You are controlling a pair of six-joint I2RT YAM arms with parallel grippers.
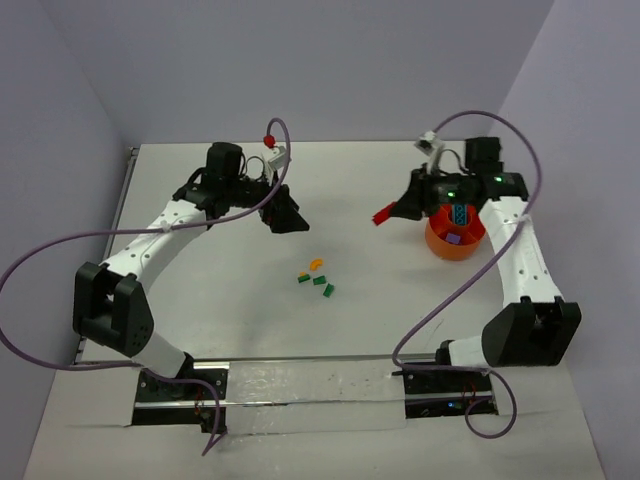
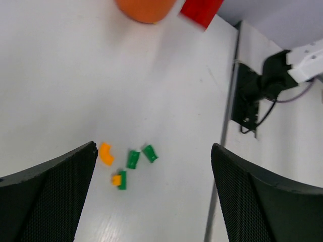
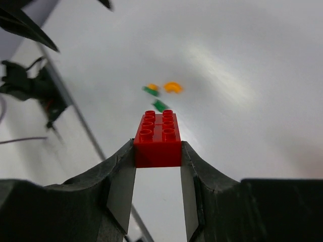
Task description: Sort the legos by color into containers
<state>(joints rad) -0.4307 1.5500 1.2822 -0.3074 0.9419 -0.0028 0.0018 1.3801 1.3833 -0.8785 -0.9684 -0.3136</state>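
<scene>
My right gripper is shut on a red lego, pinching its near end between both pads and holding it above the table. In the top view this red lego hangs just left of the orange bowl, which holds a teal brick and a purple one. My left gripper is open and empty above the loose legos. On the table lie a curved orange piece, two green bricks and a green brick joined to a small orange one.
The loose legos lie mid-table between the two arms. The table's back edge meets the wall behind both grippers. A metal rail with cables runs along the near edge by the arm bases.
</scene>
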